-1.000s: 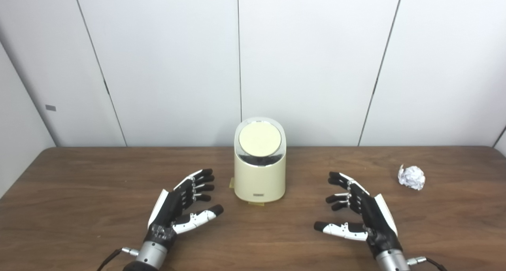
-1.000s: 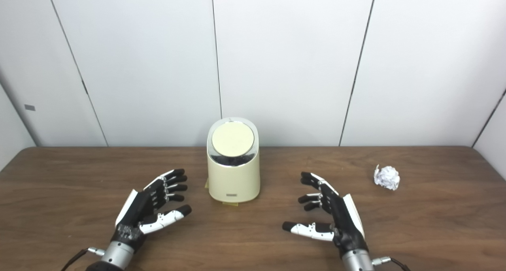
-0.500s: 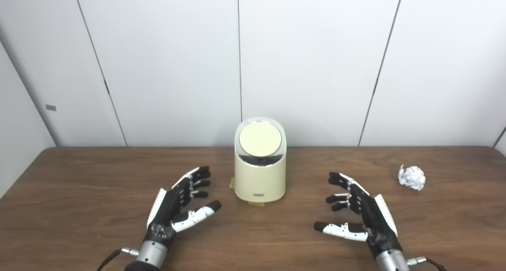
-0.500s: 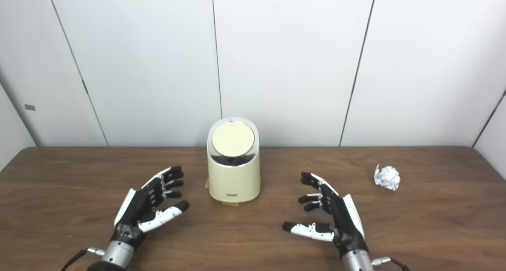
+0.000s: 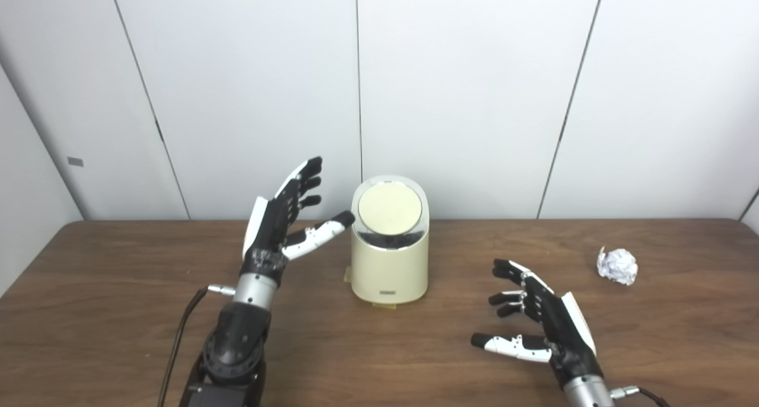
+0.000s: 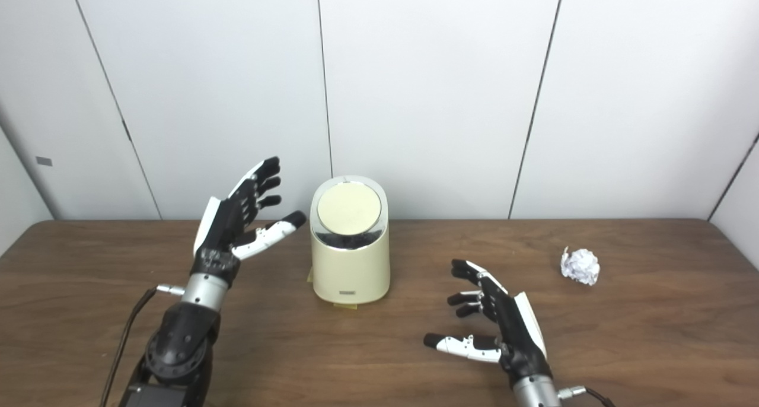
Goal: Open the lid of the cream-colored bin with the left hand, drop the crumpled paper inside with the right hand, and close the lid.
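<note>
Left hand [image 5: 281, 220] has risen off the counter [image 5: 118, 288] to beside the bin [image 5: 389, 258], fingers spread & empty, lid [image 5: 390, 209] still shut; right hand [image 5: 542, 321] open, idle; paper [image 5: 617, 266] untouched w/ all steps left.

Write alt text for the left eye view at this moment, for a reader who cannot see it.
The robot's left hand is raised, open, just left of a cream-colored bin whose lid is closed, its thumb tip near the bin's rim. The right hand rests open low over the wooden table, and a crumpled paper lies at far right.
</note>
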